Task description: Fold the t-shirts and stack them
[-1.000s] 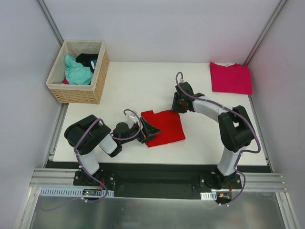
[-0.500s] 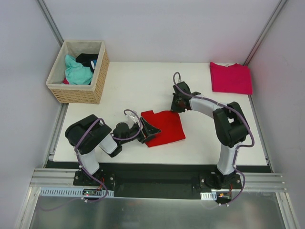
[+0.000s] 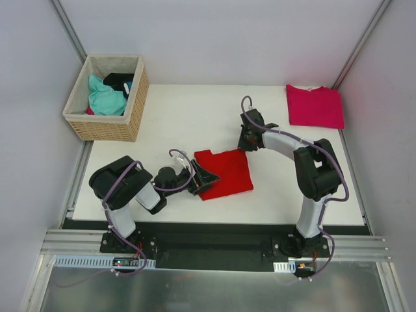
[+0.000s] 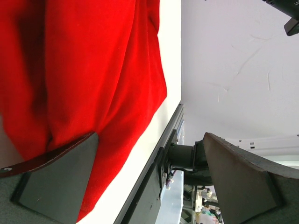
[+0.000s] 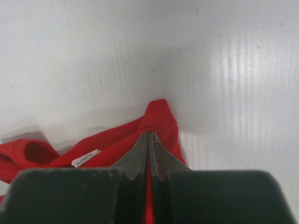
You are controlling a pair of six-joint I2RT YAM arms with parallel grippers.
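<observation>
The bright red cloth t-shirt (image 3: 224, 172) lies folded into a rough square on the white flat table (image 3: 182, 117), near the middle and towards the near edge. The right gripper (image 3: 246, 144) is down at the shirt's far right corner. In the right wrist view its jaws (image 5: 148, 135) are pressed together, with a thin strip of red cloth (image 5: 159, 123) caught between them, so it is pinching that corner. A small white neck label (image 5: 86, 158) shows on the cloth just left of the fingers. The left gripper (image 3: 198, 179) sits low at the shirt's left edge with its jaws spread wide. In the left wrist view (image 4: 150, 135) one finger (image 4: 60, 177) lies against the red fabric (image 4: 93, 70), while the other stands clear of it over the table's near edge. Nothing is gripped between them. The magenta-pink cloth t-shirt (image 3: 314, 106) lies folded flat at the far right corner of the table, well apart from both arms. A woven wicker basket (image 3: 107, 127) stands at the far left corner, holding a crumpled teal cloth (image 3: 104, 97) and something dark beside it.
</observation>
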